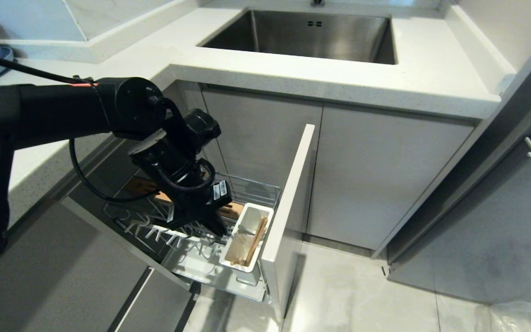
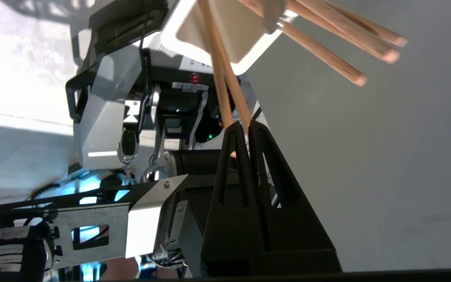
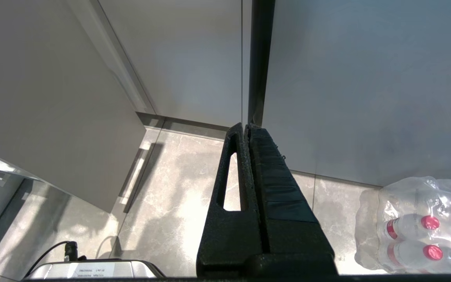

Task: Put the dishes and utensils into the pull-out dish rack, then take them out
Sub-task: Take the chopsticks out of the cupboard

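Left gripper pinching the chopsticks at the cutlery caddy of the pulled-out rack.

The left gripper (image 2: 245,129) is clenched on the pair of long light wooden chopsticks (image 2: 225,78), whose far ends sit in the white rectangular plastic cutlery caddy (image 1: 247,240) at the front corner of the chrome wire pull-out dish rack (image 1: 251,186), just behind its grey cabinet front (image 1: 288,203). More chopsticks lean in the same caddy. Whether this is loading or unloading I cannot tell. Either way, the pair should travel along its own length, clear of the caddy's rim, with the grip kept firm so neither stick twists free. The right gripper (image 3: 248,129) hangs clenched and empty over the floor, parked.
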